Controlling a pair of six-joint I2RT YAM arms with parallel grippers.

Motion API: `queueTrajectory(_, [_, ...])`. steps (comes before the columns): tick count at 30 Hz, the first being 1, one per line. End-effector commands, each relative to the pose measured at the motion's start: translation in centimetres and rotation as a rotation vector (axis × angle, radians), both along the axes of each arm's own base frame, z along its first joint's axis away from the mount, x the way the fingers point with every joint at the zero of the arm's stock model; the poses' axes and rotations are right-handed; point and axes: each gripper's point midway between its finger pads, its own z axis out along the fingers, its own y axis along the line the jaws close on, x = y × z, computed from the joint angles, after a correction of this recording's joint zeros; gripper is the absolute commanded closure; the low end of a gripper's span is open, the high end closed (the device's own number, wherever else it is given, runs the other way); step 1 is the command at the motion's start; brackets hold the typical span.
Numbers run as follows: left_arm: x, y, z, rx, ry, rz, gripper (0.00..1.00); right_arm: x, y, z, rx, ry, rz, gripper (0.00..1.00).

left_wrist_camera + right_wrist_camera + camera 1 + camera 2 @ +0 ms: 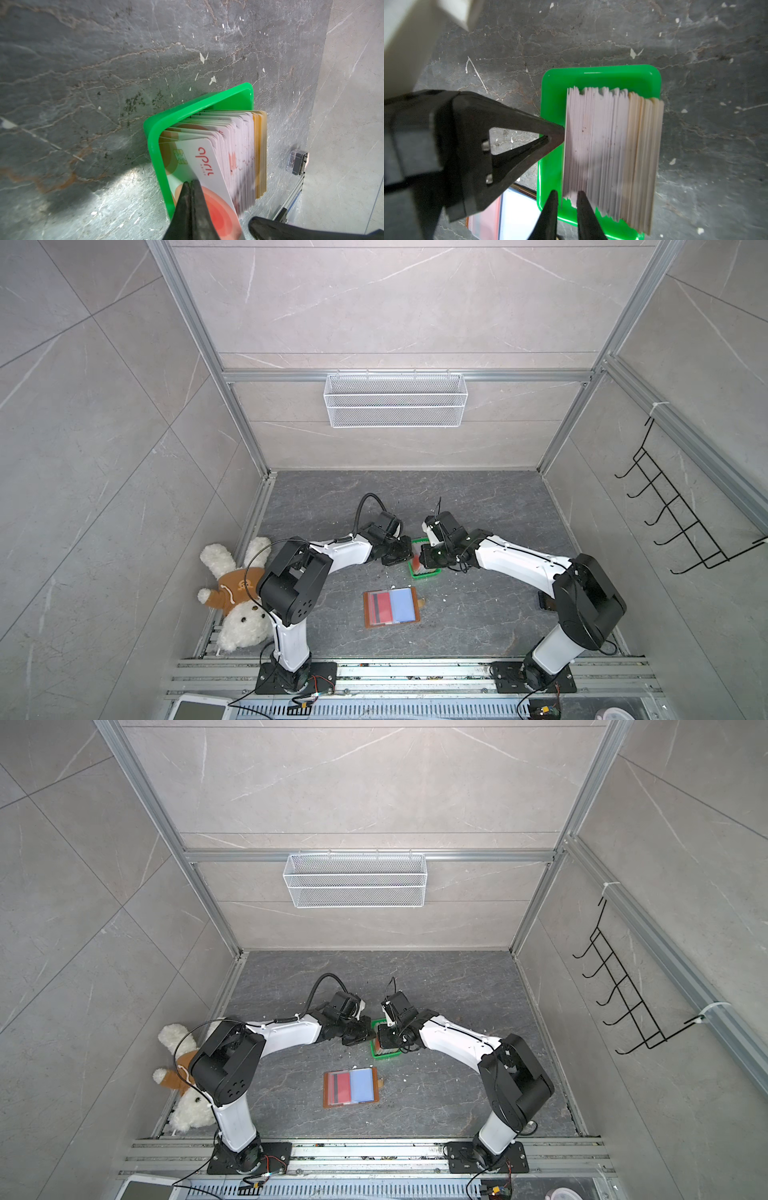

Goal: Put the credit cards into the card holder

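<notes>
**A:** Both arms are in over the green tray [602, 71]. Can you see the credit cards [608, 149] from where you are?

**B:** Plain as day. They stand on edge in the tray, packed in one thick row. Most are pale, with a few tan ones at the end away from the left arm.

**A:** And the left pincer [190, 184]?

**B:** Closed, two fingers pressed flat together with nothing between them. Its tip touches the face of the outermost card, the one with the red-orange circle, on the tray's side toward the left arm.

**A:** The right pincer [566, 199] is right in there too.

**B:** Yes, at that same end of the row. Its jaws are only a narrow way apart, with the edges of the outermost few cards between them. A sliver of green shows beside one finger, so I can't tell whether it truly pinches them.

**A:** Where's the card holder [390, 608]?

**B:** Lying open and flat on the table [478, 614], near the tray but not touching it, on the side toward the arm bases. A red card [384, 608] with a dark stripe sits in one half, and there's a light-blue panel [404, 605] in the other.

**A:** Anything else about?

**B:** A plush rabbit [239, 614] in a brown jumper, well away from the tray, beyond the left arm.
</notes>
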Motion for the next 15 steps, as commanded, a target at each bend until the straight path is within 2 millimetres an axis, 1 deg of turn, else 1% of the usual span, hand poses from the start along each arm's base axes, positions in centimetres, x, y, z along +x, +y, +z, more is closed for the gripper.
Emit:
queueTrajectory(1, [-0.3,-0.2,-0.9,0.011,0.032,-0.011,1.0,0.7,0.8,0.3,0.024,-0.004,-0.001,0.81])
queueTrajectory(6, [-0.4,-0.3,-0.9,0.01,0.033,-0.015,1.0,0.8,1.0,0.0,0.026,0.004,0.0,0.85])
queueTrajectory(9, [-0.3,-0.3,-0.6,0.003,0.028,-0.015,1.0,0.9,0.9,0.3,0.033,-0.002,-0.005,0.9])
queueTrajectory(11, [-0.3,-0.2,0.3,-0.001,0.004,-0.013,1.0,0.9,0.8,0.6,0.032,-0.008,-0.01,0.93])
queueTrajectory(15, [-0.4,0.5,3.1,-0.001,-0.06,-0.026,1.0,0.5,0.2,1.5,0.036,-0.026,-0.031,0.99])
